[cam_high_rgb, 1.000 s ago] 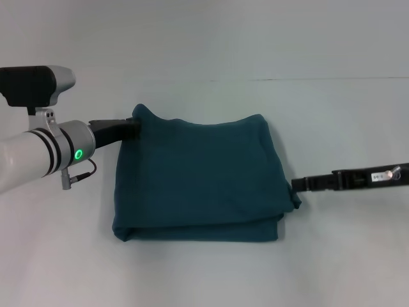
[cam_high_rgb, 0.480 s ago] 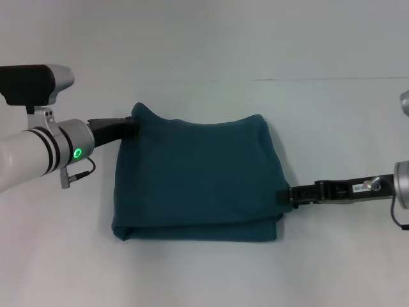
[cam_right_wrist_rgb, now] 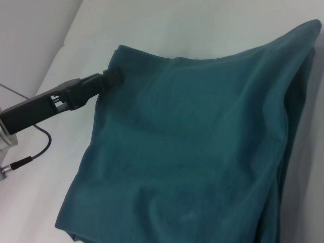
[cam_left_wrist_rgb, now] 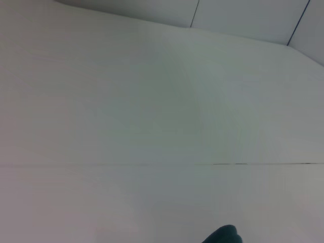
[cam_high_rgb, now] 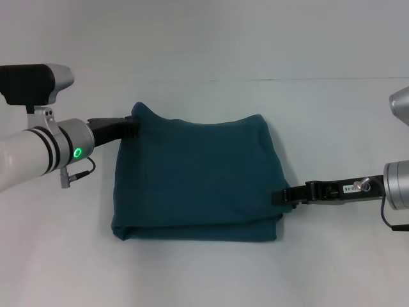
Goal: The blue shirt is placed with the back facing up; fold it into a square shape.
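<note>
We find the table [cam_high_rgb: 204, 38] bare and pale across the whole head view, and on it, filling the centre of the frame, the blue shirt [cam_high_rgb: 198, 179] already gathered into a compact, roughly rectangular stack, plain side up, with layered edges visible along its lower border. We judge the folding largely done: the sleeves and length appear tucked in, and what remains looks like squaring the outline, since the upper-left corner stands raised in a peak and the right edge slopes outward toward the lower right. The left gripper [cam_high_rgb: 132, 126] sits at that raised upper-left corner, at centre-left of the frame, its tip buried in the cloth; we take it to be pinching the corner, and the right wrist view [cam_right_wrist_rgb: 112, 76] shows the fabric drawn up to it. The right gripper [cam_high_rgb: 281, 197] reaches in from the right edge of the frame and meets the shirt's lower-right edge; whether its fingers are spread or pressed on the cloth we cannot tell.
</note>
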### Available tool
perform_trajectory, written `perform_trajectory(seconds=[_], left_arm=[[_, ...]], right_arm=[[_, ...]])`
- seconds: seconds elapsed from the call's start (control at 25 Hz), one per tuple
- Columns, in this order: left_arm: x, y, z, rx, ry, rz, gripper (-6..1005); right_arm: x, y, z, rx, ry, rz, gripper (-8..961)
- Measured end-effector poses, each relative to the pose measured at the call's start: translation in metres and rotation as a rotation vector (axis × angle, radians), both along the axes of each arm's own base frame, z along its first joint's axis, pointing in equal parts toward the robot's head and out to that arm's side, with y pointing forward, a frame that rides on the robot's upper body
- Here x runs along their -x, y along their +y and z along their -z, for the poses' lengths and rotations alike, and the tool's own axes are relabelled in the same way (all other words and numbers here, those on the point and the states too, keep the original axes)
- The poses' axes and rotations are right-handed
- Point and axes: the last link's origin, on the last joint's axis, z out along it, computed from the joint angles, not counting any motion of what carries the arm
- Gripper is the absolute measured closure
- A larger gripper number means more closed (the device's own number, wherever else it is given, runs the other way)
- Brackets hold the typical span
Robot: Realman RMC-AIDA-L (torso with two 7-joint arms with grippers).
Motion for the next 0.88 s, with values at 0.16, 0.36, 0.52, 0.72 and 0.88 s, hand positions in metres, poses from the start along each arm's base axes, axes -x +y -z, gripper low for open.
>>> perform_trajectory(seconds=[0.16, 0.36, 0.52, 0.72, 0.88], left_arm=[[-0.0001, 0.0001, -0.0001, 0.0, 0.0, 0.0, 943], [-0.0005, 0.0005, -0.0007, -0.002, 0.0, 0.001, 942], [-0.0006, 0.0007, -0.0009, -0.003, -0.002, 0.0, 941], [-0.0007, 0.001, -0.0016, -0.006, -0.006, -0.002, 940], [-0.0009, 0.0013, -0.002, -0.008, -0.007, -0.003, 940]], right_arm=[[0.0, -0.0002, 0.0004, 0.002, -0.004, -0.008, 411], [-0.0008, -0.0006, -0.0005, 0.005, -0.008, -0.01, 540], [-0.0033, -0.0014, -0.0027, 0.004, -0.009, -0.005, 681], [-0.004, -0.0048, -0.0038, 0.025, -0.003, -0.005, 903], [-0.0035, -0.0074, -0.0049, 0.045, 0.005, -0.004, 915]])
